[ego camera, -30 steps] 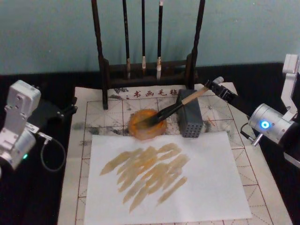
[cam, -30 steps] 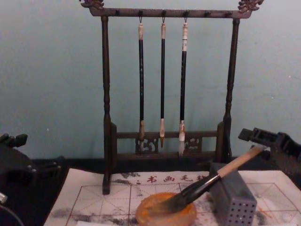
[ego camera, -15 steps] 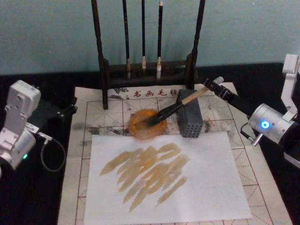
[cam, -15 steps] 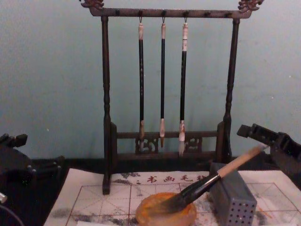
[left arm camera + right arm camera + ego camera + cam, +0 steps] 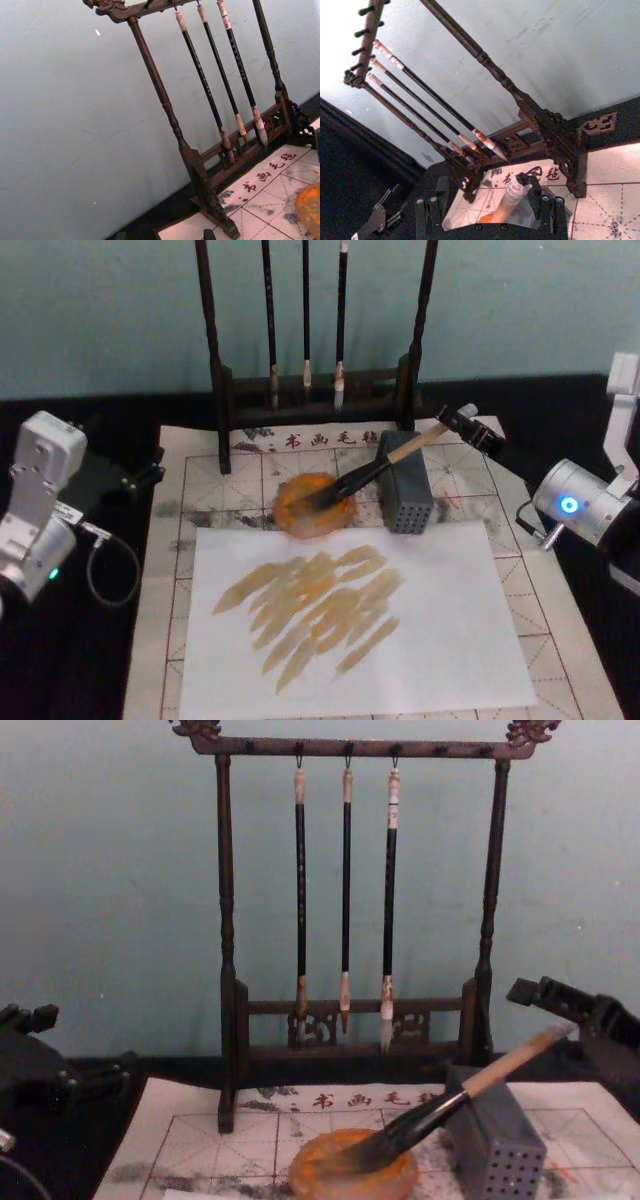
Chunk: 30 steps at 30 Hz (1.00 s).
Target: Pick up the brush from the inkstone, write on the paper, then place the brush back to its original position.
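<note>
The brush [image 5: 365, 475] lies still, its black bristles in the round orange inkstone [image 5: 300, 515] and its tan handle sloping up over a grey perforated block [image 5: 405, 495]. My right gripper [image 5: 455, 423] is at the handle's whitish far end. In the right wrist view that end [image 5: 512, 195] lies between the spread fingers of this gripper [image 5: 487, 202], which is open and not touching it. The grid-lined paper [image 5: 170, 540] covers the table, and a white sheet [image 5: 440, 640] with tan strokes lies on it. My left gripper [image 5: 125, 480] is parked at the paper's far left corner.
A dark wooden rack [image 5: 225, 390] with three thin hanging brushes [image 5: 345, 890] stands behind the inkstone. The block [image 5: 500, 1145] sits right of the inkstone [image 5: 350, 1175]. A black cloth borders the paper on both sides.
My right gripper has opened fully at the brush's end. The brush, the inkstone and my left arm have not moved.
</note>
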Tool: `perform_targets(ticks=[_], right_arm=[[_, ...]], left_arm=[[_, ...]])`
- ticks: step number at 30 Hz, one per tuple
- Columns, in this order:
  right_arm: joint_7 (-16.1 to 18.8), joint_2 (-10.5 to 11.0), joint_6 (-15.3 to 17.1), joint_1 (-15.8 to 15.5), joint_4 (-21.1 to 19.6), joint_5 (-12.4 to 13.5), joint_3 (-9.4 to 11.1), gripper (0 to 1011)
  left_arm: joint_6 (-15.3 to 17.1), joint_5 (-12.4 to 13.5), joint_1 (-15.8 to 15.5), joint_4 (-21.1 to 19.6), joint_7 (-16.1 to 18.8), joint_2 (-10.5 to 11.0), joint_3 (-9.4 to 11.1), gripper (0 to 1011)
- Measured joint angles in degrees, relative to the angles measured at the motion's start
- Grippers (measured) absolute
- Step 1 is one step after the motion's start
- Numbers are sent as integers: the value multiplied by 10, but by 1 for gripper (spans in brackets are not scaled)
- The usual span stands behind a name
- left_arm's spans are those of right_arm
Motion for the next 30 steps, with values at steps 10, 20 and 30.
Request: perform_targets(ticks=[10, 20, 30], right_arm=[[-36, 56, -14, -23, -67, -68, -23, 1002], [-154, 102, -82, -64, -143, -199, -31, 1003], [-241, 72, -130, -60, -122, -310, -53, 1002]], left_arm=[[0, 0, 0, 0, 0, 0, 0, 1001], [0, 0, 0, 0, 0, 0, 0, 1001], [0, 0, 0, 0, 0, 0, 0, 1001]])
